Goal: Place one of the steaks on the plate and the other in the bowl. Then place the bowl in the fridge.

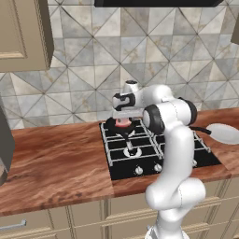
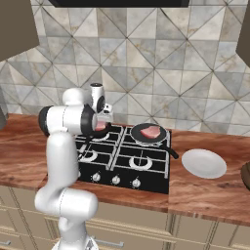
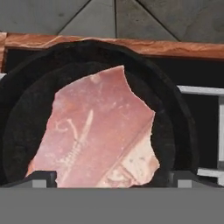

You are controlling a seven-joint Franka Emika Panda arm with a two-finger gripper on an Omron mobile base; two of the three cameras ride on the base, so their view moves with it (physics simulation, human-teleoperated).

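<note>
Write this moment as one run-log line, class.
hand: open, above steak in pan | second steak: in other pan | plate: bare, on counter

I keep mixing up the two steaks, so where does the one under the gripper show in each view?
Left base view: steak, a pink sliver just below the gripper, centre.
Right base view: pink patch behind the arm's elbow, left of centre.
Hand view: large, in the middle, between the open fingertips.
Shared landmark: the black pan under it on the stove.

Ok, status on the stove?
Hand open, low over pink-red raw steak in black frying pan. Second steak in other pan. Round white plate bare. Nothing blocking.
</note>
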